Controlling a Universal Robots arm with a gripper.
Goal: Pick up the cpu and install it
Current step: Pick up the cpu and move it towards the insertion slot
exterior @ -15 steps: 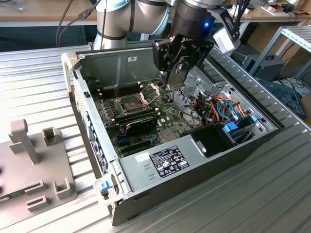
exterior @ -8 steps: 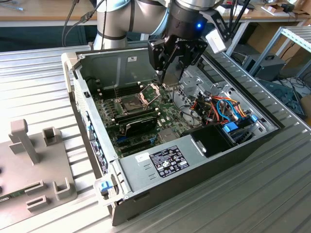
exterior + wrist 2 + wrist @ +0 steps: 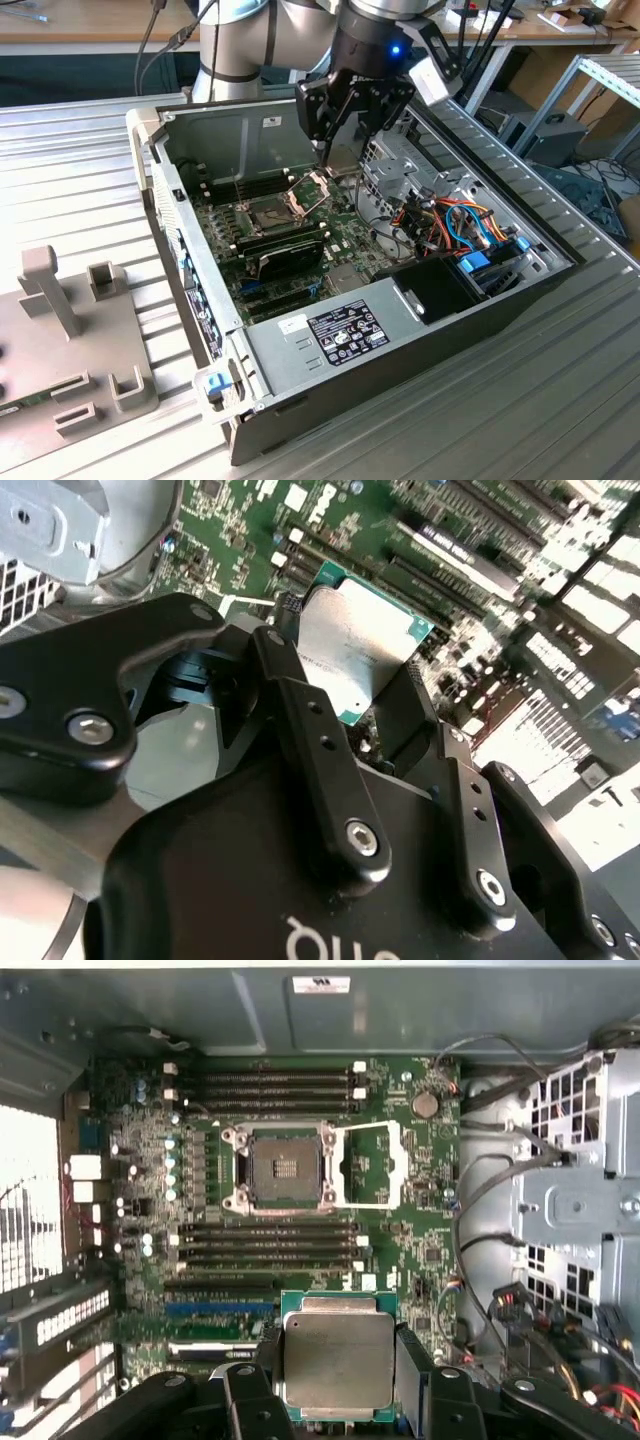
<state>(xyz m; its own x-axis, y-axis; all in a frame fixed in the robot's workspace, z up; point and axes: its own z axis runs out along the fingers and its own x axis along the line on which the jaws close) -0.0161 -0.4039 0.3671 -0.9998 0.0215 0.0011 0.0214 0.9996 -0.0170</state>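
Note:
My gripper (image 3: 345, 125) hangs above the open computer case (image 3: 190, 270), over the far part of the green motherboard (image 3: 340, 235). It is shut on the cpu (image 3: 338, 1360), a flat square chip with a silvery-grey metal top and a green rim, held by two opposite edges between the black fingers (image 3: 412, 1365). The second wrist view shows the cpu (image 3: 360, 650) gripped the same way, above the board. The dark square socket (image 3: 285, 1168) lies bare, and its hinged metal frame (image 3: 365, 1165) is swung open beside it. In the exterior view the socket (image 3: 272, 212) is below the gripper and to the left.
Long black memory slots (image 3: 265, 1085) flank the socket on both sides. A metal drive cage (image 3: 410, 165), coloured cables (image 3: 455, 225) and a black power supply (image 3: 440, 285) fill the case's right part. A grey fixture (image 3: 70, 340) stands on the ribbed table at the left.

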